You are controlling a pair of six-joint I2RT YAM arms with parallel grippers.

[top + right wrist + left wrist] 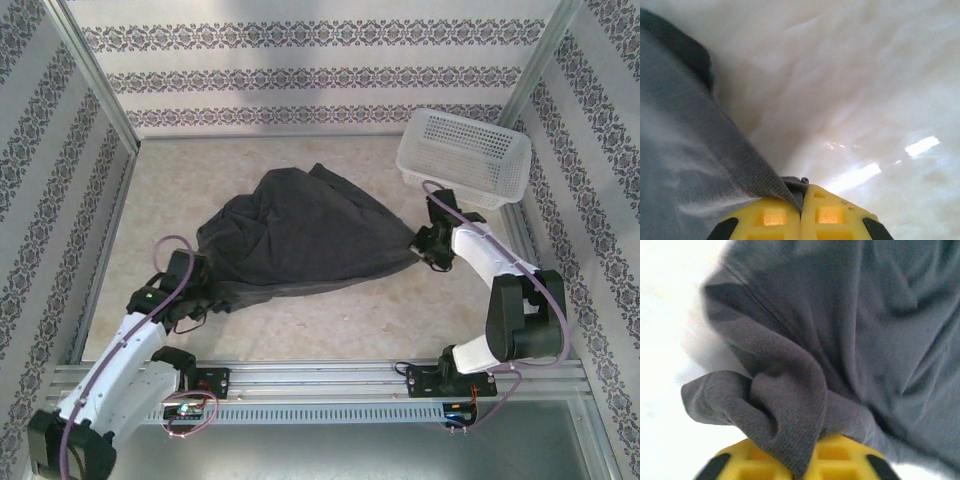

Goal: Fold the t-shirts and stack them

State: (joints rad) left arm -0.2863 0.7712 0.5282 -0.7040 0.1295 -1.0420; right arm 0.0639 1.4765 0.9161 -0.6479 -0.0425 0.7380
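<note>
In the middle of the pale worktop (330,330) lies the dark t-shirt (300,235), rumpled and not yet flat, and both arms have hold of it! At lower left of the overhead view the left fingers (840,455) are pinching a thick bunched fold, the cloth spilling over the yellow pads. At middle right the right fingers (830,215) are pressed together on a thin edge of fabric, which runs straight into the seam between them.

So the shirt's long axis runs from lower left up to middle right, strung between the two grips, with the bulk bellying towards the top centre of the frame. Each arm owns its own end; neither needs to reach. To my eye the next move turns on drawing those ends apart along that line to spread the cloth.

The surface looks smooth and glossy, so the fabric should slide. There is open worktop along the near edge, patterned walls on three sides, and the white basket (465,155) sits at upper right, close behind the right arm. Watch that!
</note>
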